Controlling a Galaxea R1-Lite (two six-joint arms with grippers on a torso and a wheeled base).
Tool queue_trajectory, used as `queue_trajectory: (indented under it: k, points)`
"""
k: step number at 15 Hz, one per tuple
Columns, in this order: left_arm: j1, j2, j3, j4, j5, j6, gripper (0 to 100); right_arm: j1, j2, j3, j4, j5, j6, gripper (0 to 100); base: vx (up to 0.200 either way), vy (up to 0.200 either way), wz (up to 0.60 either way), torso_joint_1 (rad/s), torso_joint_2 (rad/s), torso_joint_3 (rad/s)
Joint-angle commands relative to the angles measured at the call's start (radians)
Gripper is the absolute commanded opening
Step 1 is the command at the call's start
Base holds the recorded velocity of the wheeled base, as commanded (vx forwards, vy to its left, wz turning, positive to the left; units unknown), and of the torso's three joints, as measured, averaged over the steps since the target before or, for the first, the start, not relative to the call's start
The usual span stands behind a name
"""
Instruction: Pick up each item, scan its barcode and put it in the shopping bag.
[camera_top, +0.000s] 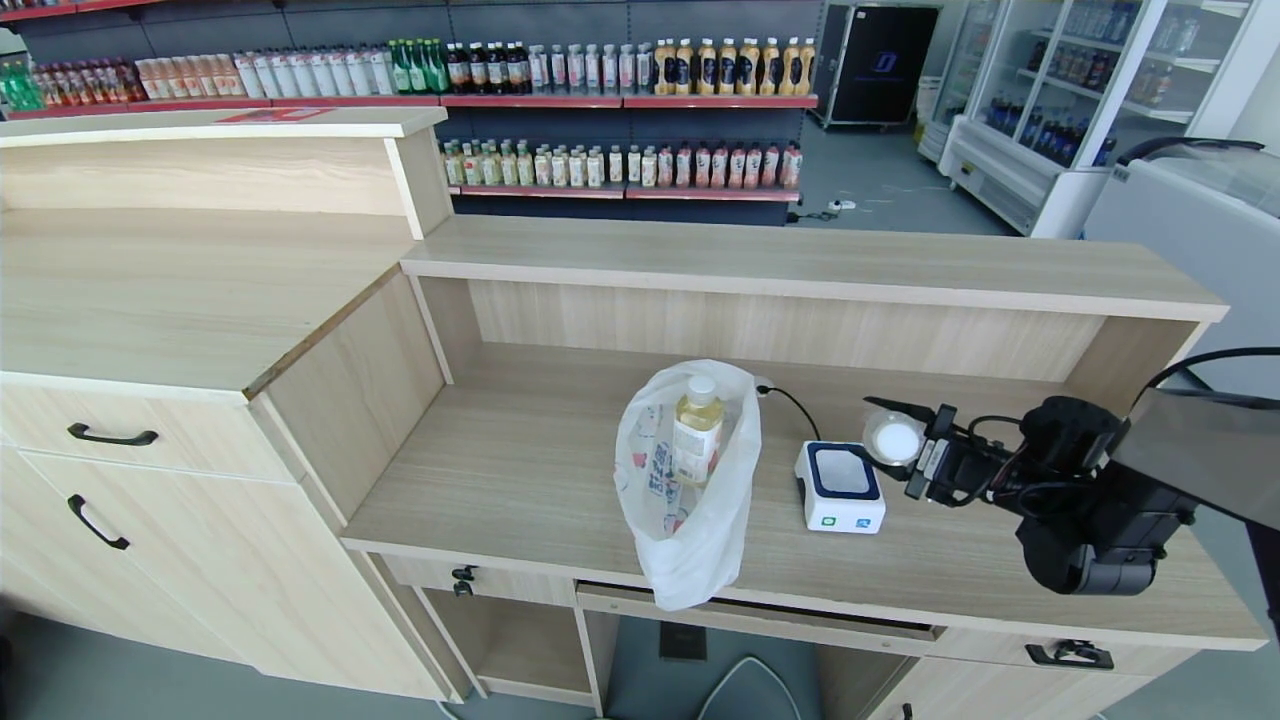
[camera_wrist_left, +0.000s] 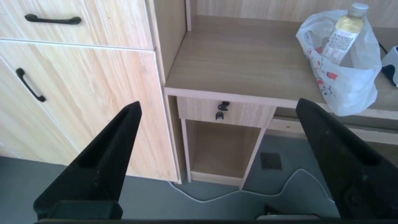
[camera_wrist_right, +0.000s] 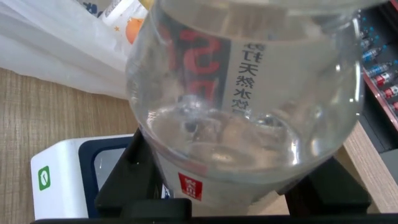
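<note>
My right gripper (camera_top: 918, 452) is shut on a clear water bottle (camera_top: 892, 438) with a red-and-white label, held upright just right of the white barcode scanner (camera_top: 840, 486). In the right wrist view the water bottle (camera_wrist_right: 249, 106) sits between the dark fingers (camera_wrist_right: 134, 186), with the scanner (camera_wrist_right: 68, 180) below it and the bag (camera_wrist_right: 56, 50) beyond. The white plastic shopping bag (camera_top: 690, 500) stands open on the counter with a yellow drink bottle (camera_top: 697, 425) upright inside. My left gripper (camera_wrist_left: 217, 168) hangs open in front of the counter's drawer, left of the bag (camera_wrist_left: 345, 74).
The wooden counter (camera_top: 520, 470) has a raised back shelf (camera_top: 800, 265) and a taller cabinet (camera_top: 180, 290) at the left. A black cable (camera_top: 795, 400) runs behind the scanner. Drink shelves and fridges stand in the room behind.
</note>
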Motion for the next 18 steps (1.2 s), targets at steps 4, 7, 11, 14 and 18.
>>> queue_trajectory:
  k: [4,7,11,14,18]
  points:
    - [0.000,0.000,0.000,0.000,0.000,0.000,100,0.019,0.037,-0.036,-0.001,0.000,0.000,0,0.000,0.000,0.00,0.000,0.00,0.000]
    - [0.000,0.000,0.000,0.000,0.000,0.000,100,0.025,0.059,-0.068,-0.001,-0.001,0.000,0,0.000,0.000,0.00,0.000,0.00,0.000]
    - [0.000,0.000,0.000,0.000,0.000,0.000,100,0.037,0.080,-0.082,-0.001,-0.001,0.000,0,0.000,0.000,0.00,0.000,0.00,0.000]
    - [0.000,0.000,0.000,0.000,0.000,0.000,100,0.043,0.090,-0.092,-0.001,-0.001,0.000,0,0.000,0.000,0.00,0.000,0.00,0.000]
    - [0.000,0.000,0.000,0.000,0.000,0.000,100,0.046,0.108,-0.124,-0.001,-0.001,0.001,0,0.000,0.000,0.00,0.000,0.00,0.000]
